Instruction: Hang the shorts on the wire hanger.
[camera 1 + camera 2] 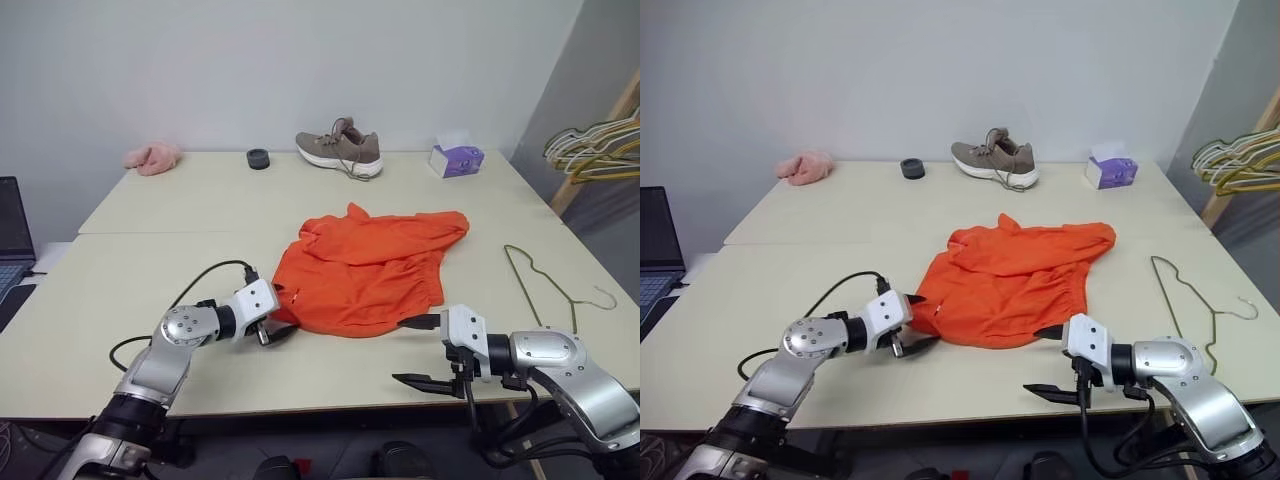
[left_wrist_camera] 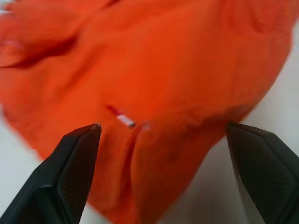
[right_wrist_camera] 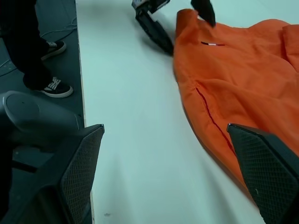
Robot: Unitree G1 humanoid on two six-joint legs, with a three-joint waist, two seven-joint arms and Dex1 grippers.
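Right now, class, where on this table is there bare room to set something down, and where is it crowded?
Free patches: the table between the pink cloth and the shorts, and between the shorts and the wire hanger. Crowded: the near edge, with the left end effector and right end effector flanking the shorts.

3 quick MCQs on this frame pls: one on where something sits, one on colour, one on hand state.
1. Where does the wire hanger lie?
A. on the shorts
B. on the table, to the right of the shorts
C. beside the shoe

2. What colour are the shorts?
A. orange
B. blue
C. grey

3. What state is the left hand in?
A. shut on the shorts
B. open at the edge of the shorts
C. holding the hanger

Answers:
1 B: the hanger lies on bare tabletop, apart from the cloth.
2 A: the fabric is bright orange.
3 B: in the left wrist view both fingers stand wide apart with the cloth between them, not pinched.
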